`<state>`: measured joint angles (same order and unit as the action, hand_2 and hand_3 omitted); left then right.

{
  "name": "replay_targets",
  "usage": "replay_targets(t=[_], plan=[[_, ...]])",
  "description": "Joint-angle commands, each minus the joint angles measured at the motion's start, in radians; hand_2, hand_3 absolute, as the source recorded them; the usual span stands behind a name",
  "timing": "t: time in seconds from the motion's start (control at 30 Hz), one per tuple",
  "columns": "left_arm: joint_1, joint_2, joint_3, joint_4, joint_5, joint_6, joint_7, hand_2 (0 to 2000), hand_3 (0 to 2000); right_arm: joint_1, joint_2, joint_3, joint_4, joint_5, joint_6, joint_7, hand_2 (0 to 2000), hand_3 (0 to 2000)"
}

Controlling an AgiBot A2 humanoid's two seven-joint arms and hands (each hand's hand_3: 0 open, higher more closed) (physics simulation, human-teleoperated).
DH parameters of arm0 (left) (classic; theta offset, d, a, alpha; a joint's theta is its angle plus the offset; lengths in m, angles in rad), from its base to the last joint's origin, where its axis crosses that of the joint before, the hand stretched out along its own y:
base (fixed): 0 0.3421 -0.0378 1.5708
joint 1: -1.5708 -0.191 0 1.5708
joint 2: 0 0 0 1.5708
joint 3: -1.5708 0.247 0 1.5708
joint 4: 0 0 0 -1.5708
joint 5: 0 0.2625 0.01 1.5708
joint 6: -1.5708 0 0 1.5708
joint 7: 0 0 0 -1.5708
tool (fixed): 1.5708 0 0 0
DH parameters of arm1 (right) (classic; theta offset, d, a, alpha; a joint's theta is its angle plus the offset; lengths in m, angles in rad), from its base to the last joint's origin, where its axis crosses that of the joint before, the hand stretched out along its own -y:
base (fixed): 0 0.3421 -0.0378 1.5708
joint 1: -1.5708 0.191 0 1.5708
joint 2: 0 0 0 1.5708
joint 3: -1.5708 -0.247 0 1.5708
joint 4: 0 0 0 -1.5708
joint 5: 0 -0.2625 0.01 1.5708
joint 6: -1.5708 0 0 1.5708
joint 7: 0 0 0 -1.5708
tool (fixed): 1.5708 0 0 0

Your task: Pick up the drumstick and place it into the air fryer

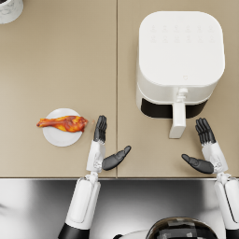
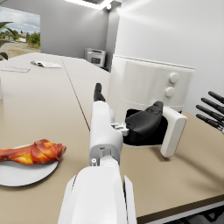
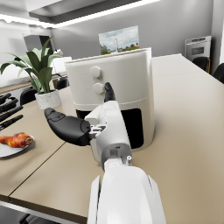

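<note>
Tan laminate covers the table (image 1: 56, 70), split by a thin seam that runs away from the robot. On its right half stands the white air fryer (image 1: 179, 56), the biggest thing on it, a rounded box with two knobs on its front face. Its drawer handle (image 1: 178, 120) juts out toward the robot, and a dark panel shows on the drawer front; the drawer is shut.

The left hand (image 1: 105, 144) hovers over the table just left of the seam, between the plate and the fryer; its fingers are straight and lie together, the thumb splayed out toward the fryer, and it holds nothing. The right hand (image 1: 205, 147) is placed likewise just right of the drawer handle, fingers extended, thumb pointing inward, also holding nothing.

A potted plant (image 3: 41, 76) stands to the left of the fryer in the right wrist view. A small white plate (image 1: 58, 134) lies on the left half of the table, near the left hand's fingertips but apart from them. The drumstick (image 1: 63, 123), glazed orange-brown, lies across the plate's far side, its bone end overhanging the rim away from the fryer.
</note>
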<state>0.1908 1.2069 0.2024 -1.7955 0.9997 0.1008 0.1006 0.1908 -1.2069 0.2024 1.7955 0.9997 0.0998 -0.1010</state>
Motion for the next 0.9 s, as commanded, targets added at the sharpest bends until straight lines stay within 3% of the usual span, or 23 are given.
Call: replay_targets(t=[0.03, 0.77, 0.9], plan=[[0.0, 0.0, 0.0, 0.0, 0.0, 0.0, 0.0, 0, 0, 0.0, 0.0, 0.0, 0.0, 0.0, 0.0, 0.0, 0, 0], [0.002, 0.001, 0.03, 0.016, 0.0, 0.0, 0.0, 0, 0, 0.002, -0.001, 0.03, -0.016, 0.0, 0.0, 0.0, 0, 0], [-0.002, 0.012, -0.049, -0.028, 0.0, -0.074, -0.074, 0, 0, 0.024, -0.027, 0.008, 0.001, 0.0, -0.073, 0.074, 0, 0]])
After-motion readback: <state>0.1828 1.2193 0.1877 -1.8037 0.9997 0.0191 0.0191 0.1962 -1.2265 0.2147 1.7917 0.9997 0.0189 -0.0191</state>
